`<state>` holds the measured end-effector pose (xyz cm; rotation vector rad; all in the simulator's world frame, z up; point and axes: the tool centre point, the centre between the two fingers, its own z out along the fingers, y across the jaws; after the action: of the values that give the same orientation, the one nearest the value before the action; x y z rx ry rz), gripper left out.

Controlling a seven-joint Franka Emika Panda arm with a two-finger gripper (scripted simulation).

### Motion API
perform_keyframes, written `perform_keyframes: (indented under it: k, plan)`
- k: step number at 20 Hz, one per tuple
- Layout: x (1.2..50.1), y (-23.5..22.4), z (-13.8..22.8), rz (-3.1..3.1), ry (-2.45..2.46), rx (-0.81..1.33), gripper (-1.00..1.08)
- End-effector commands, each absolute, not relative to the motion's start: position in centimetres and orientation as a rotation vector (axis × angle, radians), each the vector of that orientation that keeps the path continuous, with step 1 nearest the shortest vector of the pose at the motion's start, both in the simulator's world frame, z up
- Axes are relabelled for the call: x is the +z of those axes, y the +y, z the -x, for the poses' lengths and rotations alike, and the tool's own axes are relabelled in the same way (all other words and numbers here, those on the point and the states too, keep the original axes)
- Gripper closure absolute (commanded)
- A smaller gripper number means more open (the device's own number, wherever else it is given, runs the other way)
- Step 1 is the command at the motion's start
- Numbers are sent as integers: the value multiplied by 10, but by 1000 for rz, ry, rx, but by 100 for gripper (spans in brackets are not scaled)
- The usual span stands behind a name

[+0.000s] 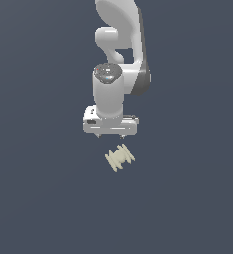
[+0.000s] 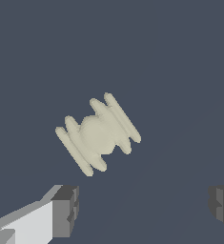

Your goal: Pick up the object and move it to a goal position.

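The object [image 1: 120,157] is a small pale cream-yellow ribbed spool lying on its side on the dark grey floor, its axis turned at an angle. It also shows in the wrist view [image 2: 98,134]. My gripper [image 1: 111,135] hangs from the white arm just behind and above the object in the exterior view, with its short fingertips barely showing under the hand. In the wrist view the gripper [image 2: 144,207] is open, its two dark grey fingers [image 2: 66,209] wide apart and empty. The object lies off to one side of the gap, not between the fingers.
The white arm [image 1: 119,49] rises above the gripper toward the back of the exterior view. A plain dark grey floor [image 1: 38,198] lies all around.
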<state>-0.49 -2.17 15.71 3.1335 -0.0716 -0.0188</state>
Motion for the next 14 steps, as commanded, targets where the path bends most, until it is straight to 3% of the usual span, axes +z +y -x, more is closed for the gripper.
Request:
perform_keyframes:
  k: [1, 14]
  plan:
    - [157, -22, 5, -3133, -72, -19, -92]
    - [160, -41, 6, -3104, -31, -28, -92]
